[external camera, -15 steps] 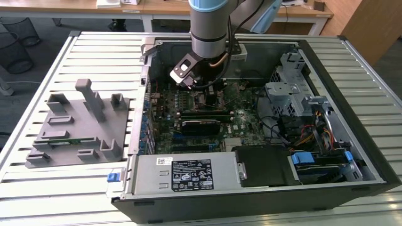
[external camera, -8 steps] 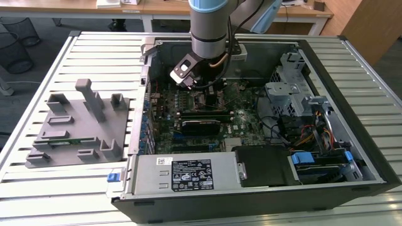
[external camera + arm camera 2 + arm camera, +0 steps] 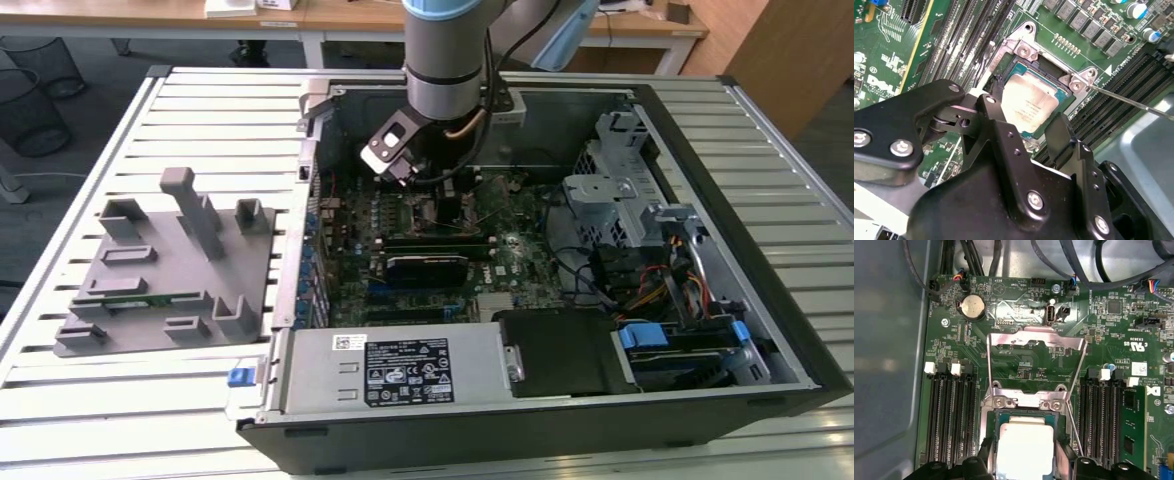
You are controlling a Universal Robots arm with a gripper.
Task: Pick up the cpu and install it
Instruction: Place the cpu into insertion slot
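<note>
Gripper [image 3: 1023,113] stood open astride cpu [image 3: 1025,449] lying in socket [image 3: 1004,401]. Judged light, rigid, fragile; grasp opposite edges.

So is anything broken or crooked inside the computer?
Nothing looks broken or spilled. The cpu looks straight in its socket. The only thing that stands out is the socket's metal frame, which is flipped open instead of covering the cpu, and its thin lever sticks out to the side.
</note>
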